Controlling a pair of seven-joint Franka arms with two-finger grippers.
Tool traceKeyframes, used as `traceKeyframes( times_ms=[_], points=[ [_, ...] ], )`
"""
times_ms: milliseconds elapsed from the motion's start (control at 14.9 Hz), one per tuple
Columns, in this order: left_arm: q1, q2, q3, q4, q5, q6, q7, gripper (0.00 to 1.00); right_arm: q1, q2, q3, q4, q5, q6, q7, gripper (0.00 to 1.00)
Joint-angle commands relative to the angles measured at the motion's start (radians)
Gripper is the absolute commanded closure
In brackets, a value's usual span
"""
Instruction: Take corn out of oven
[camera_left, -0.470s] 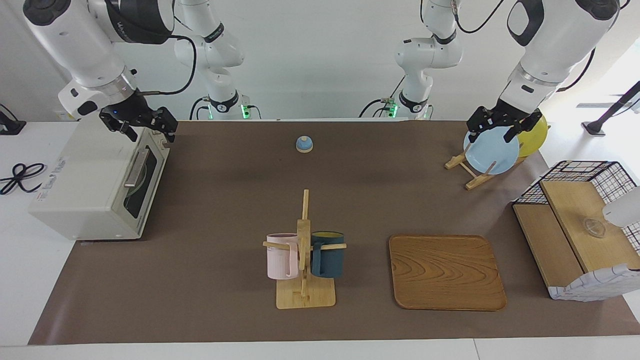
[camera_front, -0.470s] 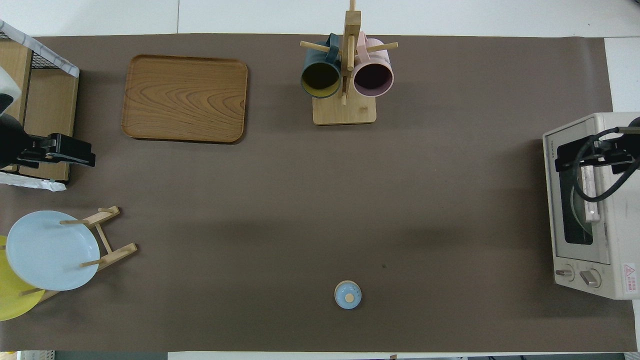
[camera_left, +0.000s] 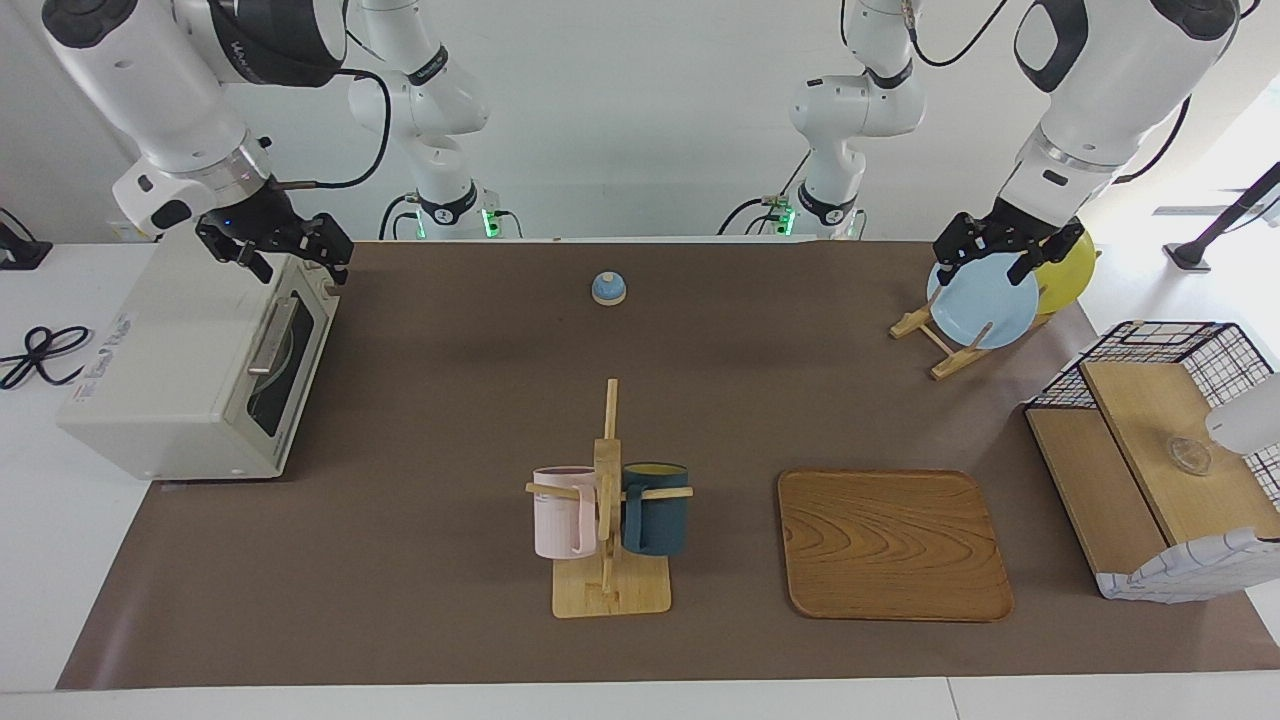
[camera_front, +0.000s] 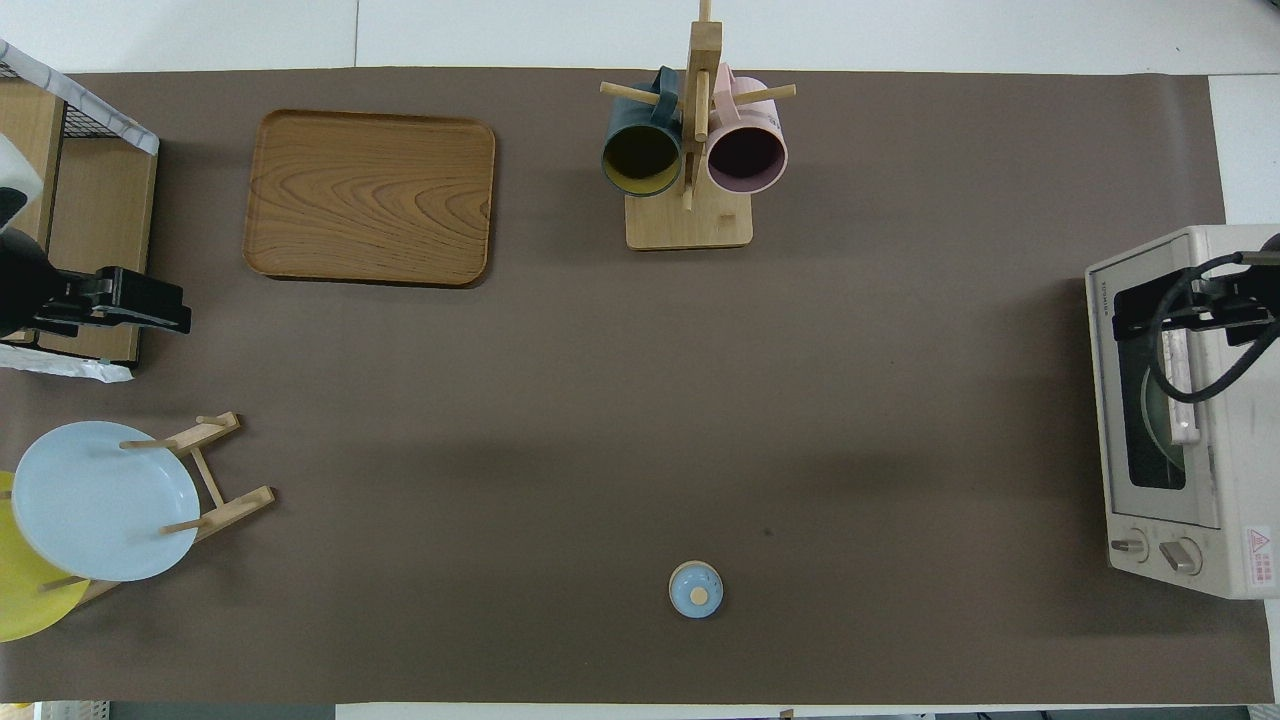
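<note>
We note open brown mat across the table's middle, from the small blue lid (camera_left: 608, 288) nearest the robots out to the mug stand (camera_left: 606, 500). The oven (camera_left: 190, 360) sits at the right arm's end, door closed, long axis running away from the robots. Corn not visible. The right gripper (camera_left: 278, 250) hovers over the oven's top, fingers spread, empty. The left gripper (camera_left: 992, 248) waits high near the plate rack, fingers spread, empty.

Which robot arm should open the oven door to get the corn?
The right arm. Its hand hangs just above the oven, close to the door's bar handle. The left hand waits near the plate rack at the table's other end. The door is shut; no corn shows.
</note>
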Motion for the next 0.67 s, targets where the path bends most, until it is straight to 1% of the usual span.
traceKeyframes(
  times_ms=[0,201,268,403,470,604],
  points=[
    [0.005,-0.001,-0.003,0.011,0.014,-0.012,0.006,0.0,0.005,0.001,0.004,-0.009,0.004,0.034,0.01,0.0],
    [0.005,-0.001,-0.003,0.011,0.014,-0.012,0.004,0.0,0.005,0.001,0.007,-0.015,0.002,0.072,-0.013,0.0],
    [0.005,-0.001,-0.002,0.011,0.014,-0.012,0.004,0.0,0.005,0.001,0.007,-0.021,0.004,0.088,-0.021,0.05],
    [0.005,-0.001,-0.003,0.011,0.014,-0.012,0.004,0.0,0.005,0.0,0.005,-0.025,0.002,0.099,-0.054,0.89],
    [0.005,-0.001,-0.002,0.011,0.014,-0.012,0.003,0.0,-0.004,-0.002,0.005,-0.035,0.001,0.1,-0.082,1.0],
    [0.005,-0.001,-0.002,0.011,0.014,-0.012,0.004,0.0,-0.005,-0.012,0.004,-0.062,-0.008,0.129,-0.13,1.0]
  ],
)
